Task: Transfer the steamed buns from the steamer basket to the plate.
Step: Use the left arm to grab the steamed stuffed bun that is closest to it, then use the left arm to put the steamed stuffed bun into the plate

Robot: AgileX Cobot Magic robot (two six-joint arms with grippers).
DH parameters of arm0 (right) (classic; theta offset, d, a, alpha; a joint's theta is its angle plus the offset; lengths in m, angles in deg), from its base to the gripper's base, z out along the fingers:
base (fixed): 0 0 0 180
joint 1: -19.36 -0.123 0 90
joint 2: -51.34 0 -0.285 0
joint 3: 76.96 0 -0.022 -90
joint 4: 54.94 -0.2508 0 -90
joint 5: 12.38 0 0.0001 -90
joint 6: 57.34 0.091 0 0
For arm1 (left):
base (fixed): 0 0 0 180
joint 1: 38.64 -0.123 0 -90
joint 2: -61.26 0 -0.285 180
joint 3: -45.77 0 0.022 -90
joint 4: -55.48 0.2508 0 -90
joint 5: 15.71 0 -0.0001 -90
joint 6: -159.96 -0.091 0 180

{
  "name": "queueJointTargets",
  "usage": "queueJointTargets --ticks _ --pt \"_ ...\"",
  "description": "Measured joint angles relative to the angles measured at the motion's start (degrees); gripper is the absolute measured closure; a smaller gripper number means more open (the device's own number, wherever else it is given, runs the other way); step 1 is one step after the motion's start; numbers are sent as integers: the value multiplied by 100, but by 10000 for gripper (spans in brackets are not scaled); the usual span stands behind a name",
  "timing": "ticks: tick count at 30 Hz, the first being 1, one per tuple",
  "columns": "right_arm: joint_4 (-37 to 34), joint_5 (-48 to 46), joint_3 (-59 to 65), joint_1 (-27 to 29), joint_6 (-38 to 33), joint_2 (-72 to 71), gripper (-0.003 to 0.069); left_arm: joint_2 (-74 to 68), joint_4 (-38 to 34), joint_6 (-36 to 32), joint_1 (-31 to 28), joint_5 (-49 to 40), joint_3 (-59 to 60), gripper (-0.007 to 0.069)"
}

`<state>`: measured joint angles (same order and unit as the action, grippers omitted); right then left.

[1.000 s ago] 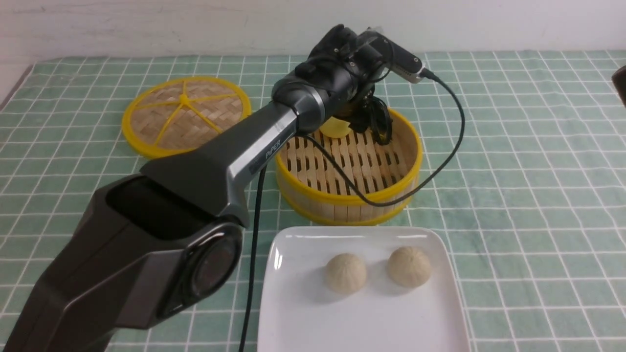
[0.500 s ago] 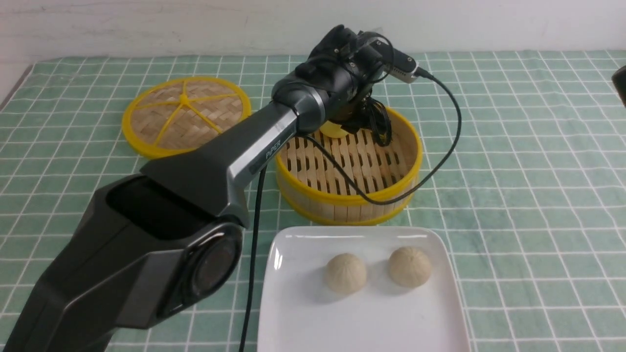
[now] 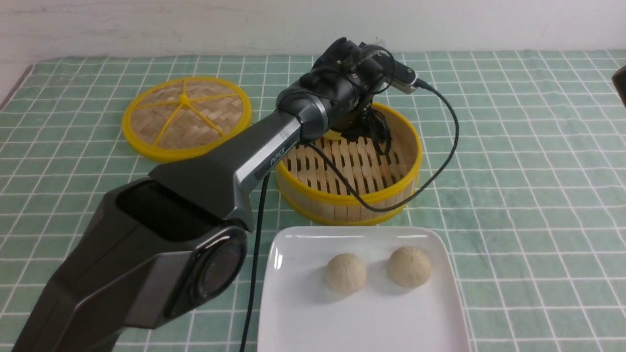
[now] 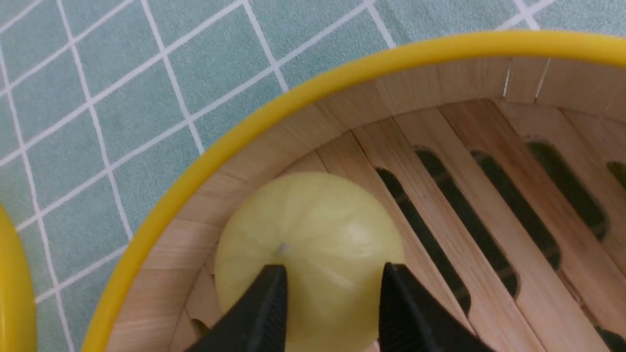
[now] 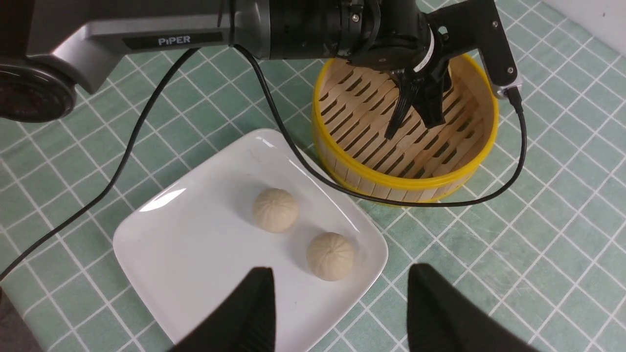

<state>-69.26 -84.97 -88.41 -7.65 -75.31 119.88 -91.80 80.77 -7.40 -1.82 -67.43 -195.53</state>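
Steamed buns [image 3: 346, 273] lie in 2 places. The left cream bun [image 3: 346, 273] and the right cream bun [image 3: 410, 266] sit side by side on the plate [image 3: 303, 313], near each other but apart, both upright with their pleats on top. The plate rests on the green checked cloth [image 3: 513, 171], just in front of the steamer basket [image 3: 342, 200].

The yellow bun [image 4: 313, 230] is the only 1 in the basket. It sits on the slatted floor at the far side, touching the wall. From the front only a sliver of it [image 3: 335, 134] shows under the left arm's wrist.

The left gripper [image 4: 332, 274] reaches down into the basket. Its jaws stand partly closed, and the 2 black fingertips [image 4: 271, 303] press against the bun's dome, 1 on each side of the crown. The bun is not lifted off the slats.

The right gripper [image 5: 340, 269] hovers high, off to the right of the plate, with its jaws spread wide and nothing between them.

The woven lid [image 3: 186, 117] lies flat on the cloth, left of the basket. A black cable [image 3: 452, 142] droops from the left wrist across the basket's front rim.
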Motion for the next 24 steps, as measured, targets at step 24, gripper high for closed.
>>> queueJointTargets --ticks 24 --pt "-1 0 0 0 0 0 281 536 -13 18 0 -1205 -574 603"
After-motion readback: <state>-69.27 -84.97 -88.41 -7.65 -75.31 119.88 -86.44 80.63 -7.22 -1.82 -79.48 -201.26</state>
